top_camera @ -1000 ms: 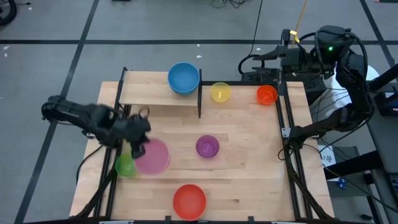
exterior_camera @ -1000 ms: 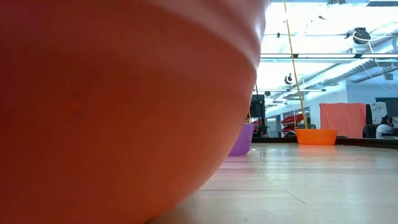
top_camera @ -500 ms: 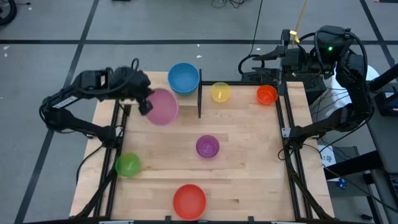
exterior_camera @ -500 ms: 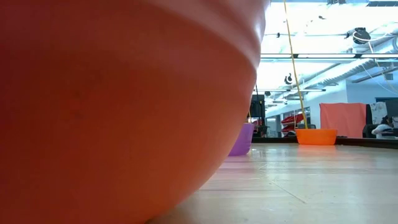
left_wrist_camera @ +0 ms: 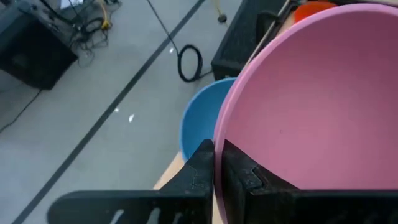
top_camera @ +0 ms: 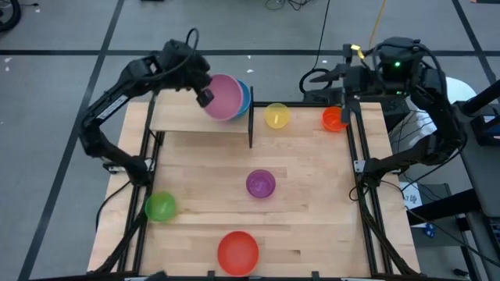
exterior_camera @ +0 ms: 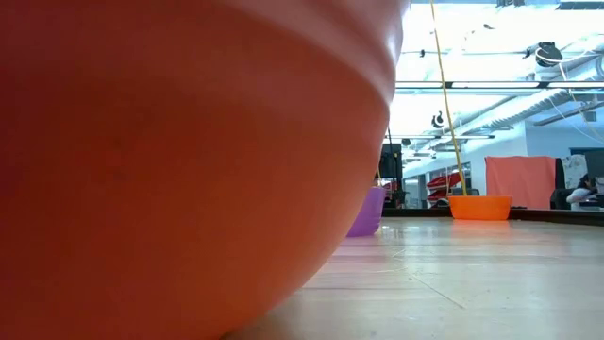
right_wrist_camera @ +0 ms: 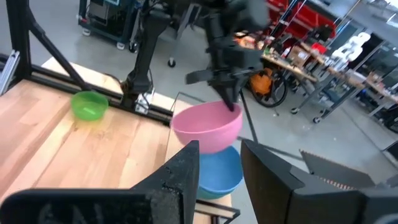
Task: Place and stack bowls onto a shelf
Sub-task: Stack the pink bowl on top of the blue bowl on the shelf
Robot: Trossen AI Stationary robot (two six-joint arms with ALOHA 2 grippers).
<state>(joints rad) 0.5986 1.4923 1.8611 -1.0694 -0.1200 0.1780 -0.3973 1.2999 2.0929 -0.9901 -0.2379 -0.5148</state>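
So the left gripper (top_camera: 205,95) has swung the pink bowl (top_camera: 225,97) from mid-table up to the shelf (top_camera: 183,119), fingers pinched on its rim, hovering right over the blue bowl (top_camera: 244,95). It looks tilted, so a drop now might seat crooked or shove blue off the back edge. The upright bar (top_camera: 250,125) crowds one side; the right gripper (right_wrist_camera: 219,163), fingers apart, waits near the orange bowl (top_camera: 333,119).

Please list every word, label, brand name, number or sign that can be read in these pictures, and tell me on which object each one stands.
No readable text: none in any view.
Round plastic pink bowl, held at its rim by the left gripper above the round plastic blue bowl on the light-wood shelf: plain, unmarked.
Right gripper: open, no marking visible.
Room beyond the table, right wrist view: any signs too blurred to read.
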